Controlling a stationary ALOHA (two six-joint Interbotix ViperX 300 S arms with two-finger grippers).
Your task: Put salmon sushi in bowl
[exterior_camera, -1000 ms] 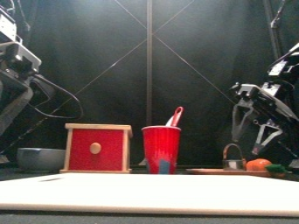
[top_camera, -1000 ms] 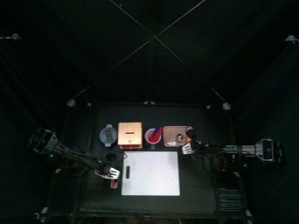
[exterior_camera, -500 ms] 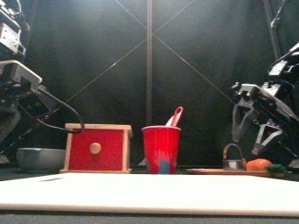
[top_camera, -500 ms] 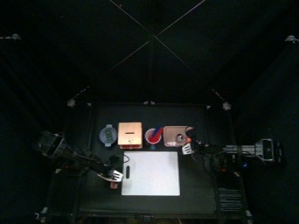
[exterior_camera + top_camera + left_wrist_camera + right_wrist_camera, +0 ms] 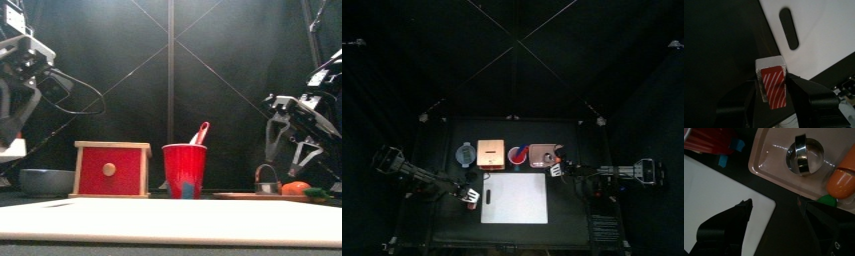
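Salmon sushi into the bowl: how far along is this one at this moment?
Done: the left gripper appears closed on the small red-striped salmon sushi, beside the white rectangular board. In hand: that piece, gripped between the jaws. Left: bring it over the small round grey bowl at the table's left end and release. The right gripper rests open near the tan tray.

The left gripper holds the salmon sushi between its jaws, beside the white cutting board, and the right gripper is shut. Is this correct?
Not fully. The right wrist view shows the right gripper open and empty. The left gripper does hold the salmon sushi beside the white cutting board.
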